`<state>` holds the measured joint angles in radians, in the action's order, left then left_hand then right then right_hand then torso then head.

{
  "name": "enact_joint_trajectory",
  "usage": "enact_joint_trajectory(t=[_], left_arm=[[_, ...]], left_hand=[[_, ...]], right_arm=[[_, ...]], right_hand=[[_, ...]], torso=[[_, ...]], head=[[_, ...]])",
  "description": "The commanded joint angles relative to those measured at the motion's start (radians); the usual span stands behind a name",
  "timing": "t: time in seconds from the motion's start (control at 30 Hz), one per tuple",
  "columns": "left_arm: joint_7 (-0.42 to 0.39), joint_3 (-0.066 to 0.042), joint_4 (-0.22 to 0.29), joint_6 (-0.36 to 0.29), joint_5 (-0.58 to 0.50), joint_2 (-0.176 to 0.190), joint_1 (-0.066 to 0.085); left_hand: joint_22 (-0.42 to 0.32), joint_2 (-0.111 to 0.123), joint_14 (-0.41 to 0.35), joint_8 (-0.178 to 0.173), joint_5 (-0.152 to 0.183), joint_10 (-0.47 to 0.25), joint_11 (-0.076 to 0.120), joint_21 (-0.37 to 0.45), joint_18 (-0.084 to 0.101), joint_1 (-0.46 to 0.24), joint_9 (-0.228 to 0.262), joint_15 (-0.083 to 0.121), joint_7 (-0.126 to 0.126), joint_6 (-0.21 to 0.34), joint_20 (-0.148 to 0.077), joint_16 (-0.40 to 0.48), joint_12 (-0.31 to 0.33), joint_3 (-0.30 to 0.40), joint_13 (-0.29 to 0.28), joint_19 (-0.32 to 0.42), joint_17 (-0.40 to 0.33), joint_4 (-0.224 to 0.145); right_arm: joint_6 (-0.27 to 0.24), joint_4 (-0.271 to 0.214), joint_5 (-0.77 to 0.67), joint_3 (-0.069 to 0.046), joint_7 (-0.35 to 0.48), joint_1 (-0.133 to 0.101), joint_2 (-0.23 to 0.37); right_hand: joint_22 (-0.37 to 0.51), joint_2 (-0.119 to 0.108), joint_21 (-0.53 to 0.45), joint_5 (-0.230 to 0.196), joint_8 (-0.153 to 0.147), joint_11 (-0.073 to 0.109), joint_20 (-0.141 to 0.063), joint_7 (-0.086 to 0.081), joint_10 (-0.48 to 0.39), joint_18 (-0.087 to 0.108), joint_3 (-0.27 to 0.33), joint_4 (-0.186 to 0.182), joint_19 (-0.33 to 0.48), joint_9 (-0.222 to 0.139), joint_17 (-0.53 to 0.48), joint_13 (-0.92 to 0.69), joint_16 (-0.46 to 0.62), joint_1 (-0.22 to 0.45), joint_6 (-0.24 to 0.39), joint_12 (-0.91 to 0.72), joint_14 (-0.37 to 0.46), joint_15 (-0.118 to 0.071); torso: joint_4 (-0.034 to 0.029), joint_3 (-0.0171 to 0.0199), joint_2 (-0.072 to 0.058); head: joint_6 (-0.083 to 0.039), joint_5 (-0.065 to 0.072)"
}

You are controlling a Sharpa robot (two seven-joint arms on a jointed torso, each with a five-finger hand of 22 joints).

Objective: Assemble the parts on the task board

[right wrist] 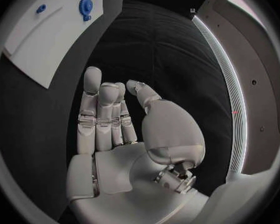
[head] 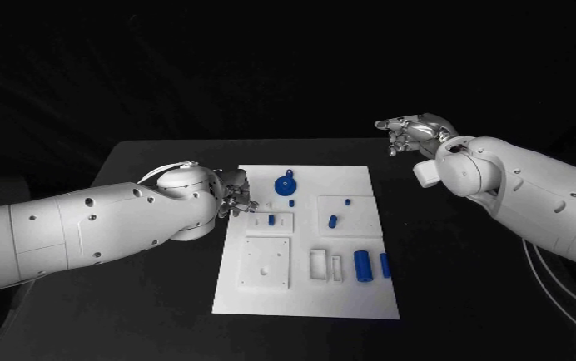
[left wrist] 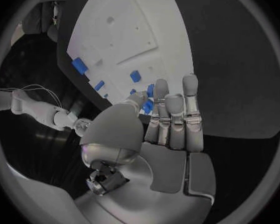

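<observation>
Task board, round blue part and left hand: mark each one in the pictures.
task board (head: 258, 294): head view, bare white near its front left corner.
round blue part (head: 285, 185): head view, middle of its disc.
left hand (left wrist: 168, 117): left wrist view, on the fingers held together over the board.

One table (head: 144, 153) carries one white board (head: 348, 299). Two hands: the left hand (head: 230, 193) and the right hand (head: 414, 135). On the board, seven blue parts show: one round part (head: 285, 185), two large cylinders (head: 361, 265), and four small pegs (head: 333, 222). Two white open frames lie there too.
</observation>
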<state>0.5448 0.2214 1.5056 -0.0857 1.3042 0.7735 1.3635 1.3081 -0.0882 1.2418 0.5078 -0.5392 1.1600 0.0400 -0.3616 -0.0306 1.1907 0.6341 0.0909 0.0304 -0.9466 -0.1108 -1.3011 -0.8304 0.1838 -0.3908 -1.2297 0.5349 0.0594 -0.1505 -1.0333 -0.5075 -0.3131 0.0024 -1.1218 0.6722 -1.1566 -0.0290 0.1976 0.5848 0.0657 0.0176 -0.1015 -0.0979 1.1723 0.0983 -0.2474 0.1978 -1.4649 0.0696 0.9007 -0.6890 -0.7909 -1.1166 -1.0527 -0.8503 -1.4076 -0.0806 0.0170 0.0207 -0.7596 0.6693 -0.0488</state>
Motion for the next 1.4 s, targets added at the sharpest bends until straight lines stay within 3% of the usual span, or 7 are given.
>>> enact_joint_trajectory(t=[0.03, 0.57, 0.77, 1.4], left_arm=[[-0.015, 0.000, -0.005, 0.001, 0.017, -0.005, -0.004], [-0.040, 0.000, -0.020, 0.030, -0.002, -0.017, -0.020], [-0.046, 0.000, -0.022, 0.036, -0.002, -0.017, -0.026], [-0.056, 0.000, -0.035, 0.037, -0.003, -0.025, -0.045]], left_hand=[[0.016, -0.001, 0.002, 0.004, -0.004, 0.005, 0.001, 0.006, -0.004, 0.013, -0.001, 0.000, -0.001, -0.006, 0.001, 0.004, 0.000, 0.143, -0.001, -0.005, 0.001, -0.139], [0.016, -0.002, 0.001, 0.003, -0.002, 0.004, 0.000, 0.009, -0.004, 0.013, -0.001, 0.000, -0.001, -0.005, 0.001, 0.004, 0.000, 0.143, -0.001, -0.006, 0.001, -0.139], [0.017, -0.003, 0.003, 0.004, -0.002, 0.005, 0.001, 0.013, -0.004, 0.013, -0.001, 0.000, 0.000, -0.004, 0.001, 0.005, -0.001, 0.142, -0.002, -0.010, 0.002, -0.140], [0.018, -0.003, 0.005, 0.004, -0.003, 0.005, 0.001, 0.017, -0.004, 0.012, 0.000, 0.000, -0.001, -0.004, 0.000, 0.005, -0.002, 0.142, -0.003, -0.014, 0.002, -0.141]], right_arm=[[0.021, 0.000, 0.001, -0.001, 0.011, 0.002, -0.004], [0.028, -0.003, -0.001, -0.001, 0.010, 0.004, -0.006], [0.030, -0.005, 0.000, -0.001, 0.010, 0.005, -0.008], [0.034, -0.009, 0.001, -0.001, 0.011, 0.008, -0.013]], right_hand=[[0.001, 0.000, 0.005, 0.002, -0.003, -0.002, 0.004, -0.005, -0.001, 0.003, -0.005, 0.000, -0.036, -0.001, -0.002, 0.001, 0.004, 0.008, -0.002, -0.004, -0.005, 0.001], [0.002, 0.000, 0.007, 0.006, -0.003, -0.002, 0.004, -0.005, -0.001, 0.003, -0.011, 0.002, -0.036, -0.001, -0.002, 0.003, 0.004, 0.010, -0.002, -0.005, -0.004, 0.001], [0.002, 0.000, 0.007, 0.006, -0.003, -0.002, 0.004, -0.005, -0.001, 0.003, -0.011, 0.002, -0.036, -0.001, -0.002, 0.003, 0.004, 0.010, -0.002, -0.005, -0.004, 0.001], [0.005, 0.000, 0.010, 0.009, -0.003, -0.002, 0.003, -0.005, -0.001, 0.003, -0.018, 0.004, -0.035, -0.001, -0.002, 0.005, 0.004, 0.012, -0.001, -0.007, -0.004, 0.001]], torso=[[0.0009, 0.0010, 0.000], [0.0017, 0.0011, 0.000], [0.0015, 0.0008, 0.000], [0.0007, 0.0012, 0.000]], head=[[-0.002, 0.002], [0.006, 0.008], [0.002, 0.011], [0.005, 0.012]])
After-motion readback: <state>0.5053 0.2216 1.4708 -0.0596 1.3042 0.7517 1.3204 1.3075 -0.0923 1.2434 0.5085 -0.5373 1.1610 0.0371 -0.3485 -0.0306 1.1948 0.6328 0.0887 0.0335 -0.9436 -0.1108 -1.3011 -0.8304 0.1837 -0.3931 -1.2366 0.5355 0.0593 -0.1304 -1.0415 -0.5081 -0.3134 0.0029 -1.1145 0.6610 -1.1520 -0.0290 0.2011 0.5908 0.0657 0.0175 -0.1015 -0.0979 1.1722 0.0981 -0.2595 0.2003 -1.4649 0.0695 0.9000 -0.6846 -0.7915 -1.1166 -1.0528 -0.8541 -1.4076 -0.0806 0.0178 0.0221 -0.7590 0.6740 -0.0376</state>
